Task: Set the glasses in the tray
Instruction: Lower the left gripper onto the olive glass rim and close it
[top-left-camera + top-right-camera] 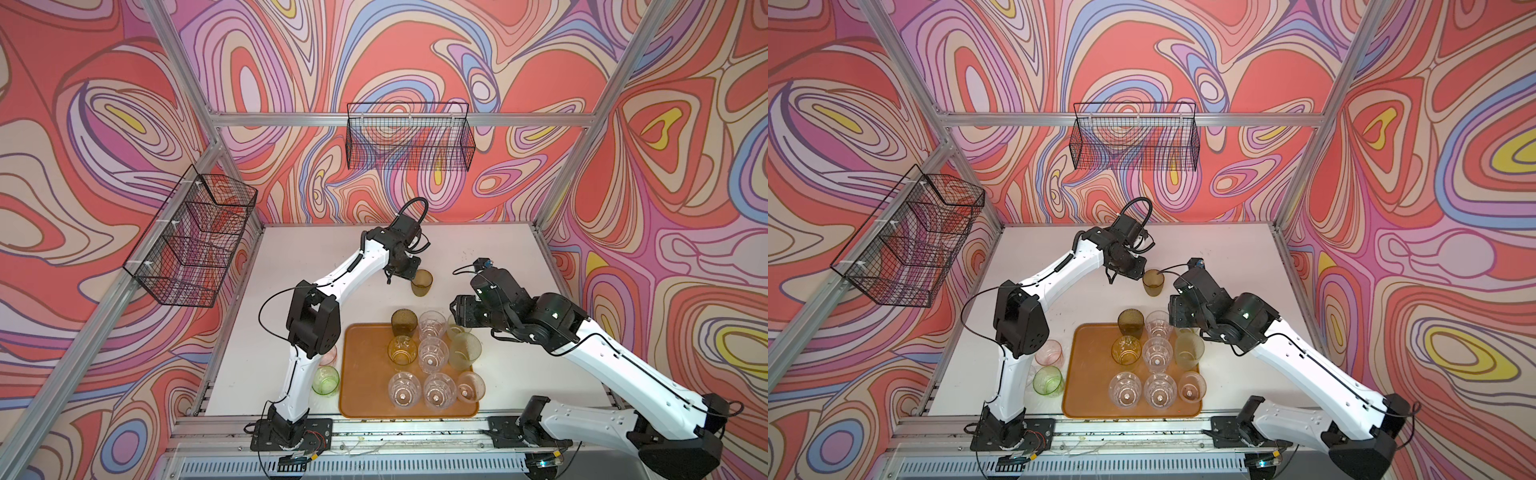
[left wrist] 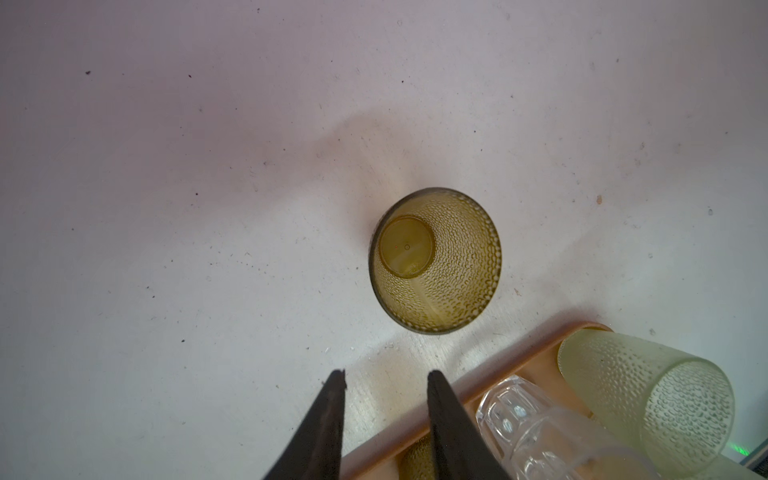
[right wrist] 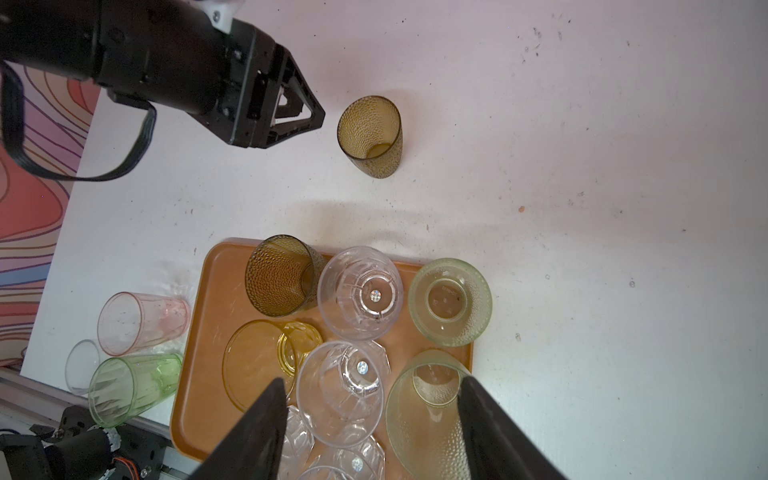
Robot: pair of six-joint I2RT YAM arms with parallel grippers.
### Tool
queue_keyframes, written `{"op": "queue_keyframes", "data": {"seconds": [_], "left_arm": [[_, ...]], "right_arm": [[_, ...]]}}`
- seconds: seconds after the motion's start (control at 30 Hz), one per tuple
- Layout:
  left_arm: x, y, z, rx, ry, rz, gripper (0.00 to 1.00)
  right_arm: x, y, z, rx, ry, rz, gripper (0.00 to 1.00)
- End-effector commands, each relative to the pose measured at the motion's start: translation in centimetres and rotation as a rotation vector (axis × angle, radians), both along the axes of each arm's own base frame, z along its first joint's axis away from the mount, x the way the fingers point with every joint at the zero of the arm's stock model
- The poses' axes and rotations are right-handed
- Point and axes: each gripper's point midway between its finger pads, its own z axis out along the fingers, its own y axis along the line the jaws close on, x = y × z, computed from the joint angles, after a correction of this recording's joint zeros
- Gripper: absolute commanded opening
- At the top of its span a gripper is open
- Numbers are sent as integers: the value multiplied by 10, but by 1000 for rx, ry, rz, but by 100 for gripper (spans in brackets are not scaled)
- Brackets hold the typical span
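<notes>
Olive-yellow dimpled see-through tumbler (image 2: 436, 259), upright on the white tabletop (image 2: 208, 166) just beyond the far rim of the flat orange-brown plastic tray (image 1: 365, 374); not yet placed. My left fingers (image 2: 328, 424) are narrowly parted and empty, pointed at it, apparently lined up for a grasp. My right fingers (image 3: 257, 432) hang spread wide, holding nothing, over the tumblers set on the tray, probably keeping clear. A pink tumbler (image 3: 141, 320) and a bright green tumbler (image 3: 133, 384) stand on the tabletop beside the tray.
</notes>
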Motion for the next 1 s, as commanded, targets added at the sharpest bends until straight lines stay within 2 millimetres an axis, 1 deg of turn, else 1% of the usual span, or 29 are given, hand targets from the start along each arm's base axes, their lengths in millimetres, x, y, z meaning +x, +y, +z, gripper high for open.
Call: {"op": "queue_keyframes", "data": {"seconds": [0.0, 0.13, 0.43, 0.63, 0.87, 0.97], "left_arm": [[14, -8, -3, -27, -23, -13, 37], [20, -13, -12, -37, -18, -11, 37], [34, -15, -24, -34, -37, 16, 37], [37, -18, -36, -27, -18, 17, 36], [38, -17, -44, -17, -9, 22, 33], [38, -16, -47, -8, -8, 27, 30]], "right_arm": [[0, -2, 1, 9, -9, -9, 67], [0, -2, 1, 9, -11, -5, 67], [-3, -6, 1, 5, -7, -12, 67], [-4, -8, 0, -1, -5, -12, 67], [-5, -8, -2, -7, -3, -10, 67], [-5, -8, -2, -5, -2, -7, 67]]}}
